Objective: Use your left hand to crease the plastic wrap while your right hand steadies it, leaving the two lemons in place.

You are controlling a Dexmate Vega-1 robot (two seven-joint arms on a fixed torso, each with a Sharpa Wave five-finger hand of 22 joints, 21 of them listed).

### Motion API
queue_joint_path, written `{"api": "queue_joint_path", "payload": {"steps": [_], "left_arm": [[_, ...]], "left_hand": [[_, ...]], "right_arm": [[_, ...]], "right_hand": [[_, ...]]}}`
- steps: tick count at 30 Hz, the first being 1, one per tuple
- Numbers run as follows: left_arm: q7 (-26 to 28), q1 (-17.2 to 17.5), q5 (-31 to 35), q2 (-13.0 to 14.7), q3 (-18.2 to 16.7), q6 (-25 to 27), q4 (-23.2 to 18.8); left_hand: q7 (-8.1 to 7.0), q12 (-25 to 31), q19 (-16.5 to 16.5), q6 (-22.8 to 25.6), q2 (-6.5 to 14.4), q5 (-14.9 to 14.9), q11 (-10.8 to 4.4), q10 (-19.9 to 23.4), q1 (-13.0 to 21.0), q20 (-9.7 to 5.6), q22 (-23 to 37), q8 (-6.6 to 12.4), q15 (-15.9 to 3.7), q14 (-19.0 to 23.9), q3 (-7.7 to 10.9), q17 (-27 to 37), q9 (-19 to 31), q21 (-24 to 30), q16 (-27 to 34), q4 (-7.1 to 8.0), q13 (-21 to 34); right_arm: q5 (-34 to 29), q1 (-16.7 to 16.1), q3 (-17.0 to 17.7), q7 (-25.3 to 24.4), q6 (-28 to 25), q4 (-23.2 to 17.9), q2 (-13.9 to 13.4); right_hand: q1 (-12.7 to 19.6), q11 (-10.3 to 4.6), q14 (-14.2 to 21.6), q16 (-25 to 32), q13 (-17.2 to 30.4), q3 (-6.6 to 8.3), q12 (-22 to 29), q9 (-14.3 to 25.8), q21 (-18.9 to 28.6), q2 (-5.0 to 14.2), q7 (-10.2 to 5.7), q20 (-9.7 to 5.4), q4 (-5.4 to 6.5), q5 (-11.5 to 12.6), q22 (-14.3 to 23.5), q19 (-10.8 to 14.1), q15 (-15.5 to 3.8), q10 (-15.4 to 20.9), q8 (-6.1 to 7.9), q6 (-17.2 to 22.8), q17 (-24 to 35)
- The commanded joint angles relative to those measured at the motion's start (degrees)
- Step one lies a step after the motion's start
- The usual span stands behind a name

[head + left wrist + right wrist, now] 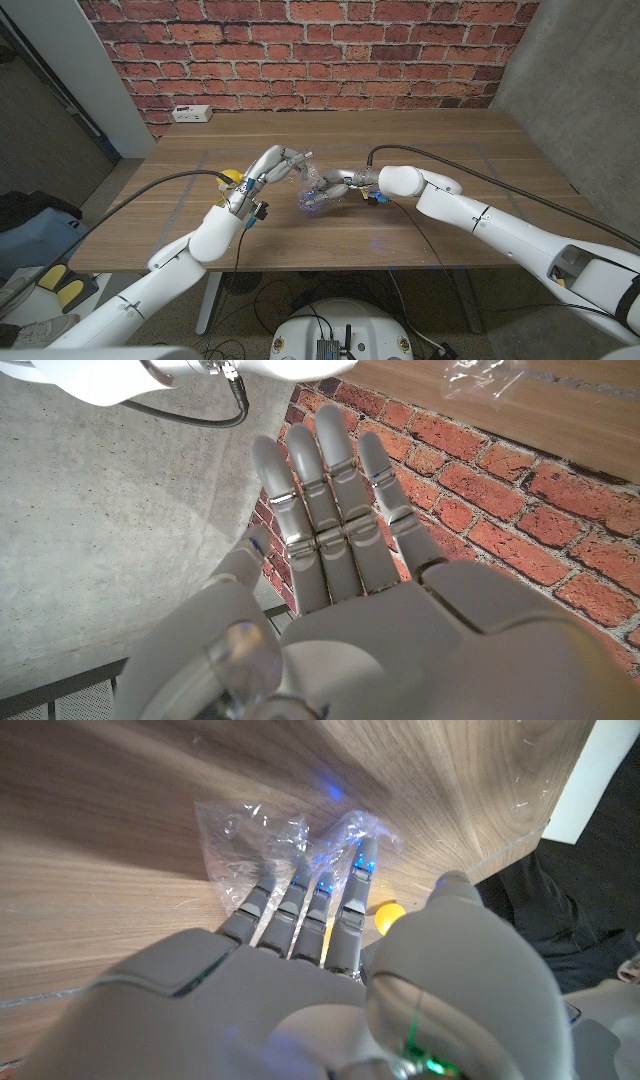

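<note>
Two white, smooth-shelled arms reach in over the broad wooden counter (440, 140), backed by a red brick wall (300, 50). The left robot hand (285, 160) holds its fingers bent at the knuckles, gripping nothing. The right robot hand (335, 187) presses its fingertips (300, 885) on the crinkled clear plastic wrap (312, 192) at mid-counter. A small round yellow lemon (230, 178) lies beside the left wrist.

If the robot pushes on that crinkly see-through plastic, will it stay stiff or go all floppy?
Probably floppy: the plastic wrap already lies crumpled and wrinkled on the table, so it likely bends wherever it is pushed. It looks thin and clear, so likely very light and apt to slide. That may be why the right hand has its fingers on it.
</note>
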Motion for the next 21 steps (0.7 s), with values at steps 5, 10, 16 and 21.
{"api": "queue_joint_path", "payload": {"steps": [5, 10, 16, 21], "left_arm": [[-0.4, -1.1, -0.2, -0.5, 0.7, -0.3, 0.9], [-0.4, -1.3, -0.3, -0.6, 0.8, -1.0, 1.1], [-0.3, -1.2, -0.1, -0.6, 0.7, -1.2, 1.0], [-0.1, -1.2, 0.1, -0.7, 0.6, -1.4, 0.9]], "left_hand": [[0.27, -0.4, -0.5, -0.2, -0.2, 0.0, 0.1, 0.0, -0.8, 0.14, -0.1, 0.23, 0.21, -0.1, 0.71, 0.4, 0.0, 0.8, 0.0, -0.03, 0.3], [0.27, -0.5, -0.6, -0.1, -0.2, -0.1, 0.18, 0.0, -1.0, 0.17, -0.1, 0.26, 0.22, 0.0, 0.85, 0.4, -0.1, 1.0, 0.0, -0.02, 0.5], [0.34, -0.7, -0.8, 0.1, -0.3, -0.1, 0.12, 0.4, -1.3, 0.23, -0.2, 0.52, 0.32, 0.4, 1.09, 0.5, -0.1, 1.4, 0.1, -0.04, 0.4], [0.4, -0.7, -0.8, 0.1, -0.3, -0.1, 0.13, 0.5, -1.5, 0.24, -0.3, 0.63, 0.26, 0.4, 1.27, 0.6, 0.0, 1.7, 0.2, -0.06, 0.8]], "right_arm": [[1.8, -8.2, 6.8, -21.4, 13.9, 3.3, 1.5], [0.1, -10.0, 8.0, -26.8, 16.2, 3.9, 2.4], [-1.6, -12.0, 9.3, -32.4, 16.9, 4.3, 3.6], [-3.0, -12.7, 9.7, -33.8, 15.1, 3.3, 3.7]], "right_hand": [[4.0, -0.32, 2.3, 1.9, 0.8, 1.79, 0.3, 0.8, 1.0, 1.5, 0.11, -0.4, -2.49, 0.1, 0.2, 3.8, -2.72, 1.2, 1.47, 1.8, 1.1], [4.5, -0.21, 2.7, 2.5, 1.1, 1.99, 0.3, 1.3, 1.3, 1.71, 0.91, -0.67, -3.16, -0.4, 0.3, 4.8, -3.2, 1.5, 2.89, 3.9, 1.7], [5.0, -0.14, 8.9, 6.1, 2.5, 2.72, 3.0, 3.3, 3.3, 2.9, 2.25, -1.98, -4.29, -1.6, 0.7, 9.0, -4.59, 7.2, 6.1, 6.2, 4.1], [4.8, -0.14, 6.7, 5.2, 3.1, 2.69, 3.0, 4.3, 3.4, 2.72, 2.25, -1.98, -4.65, -2.3, 0.8, 8.6, -3.85, 6.3, 6.91, 5.6, 4.8]]}}
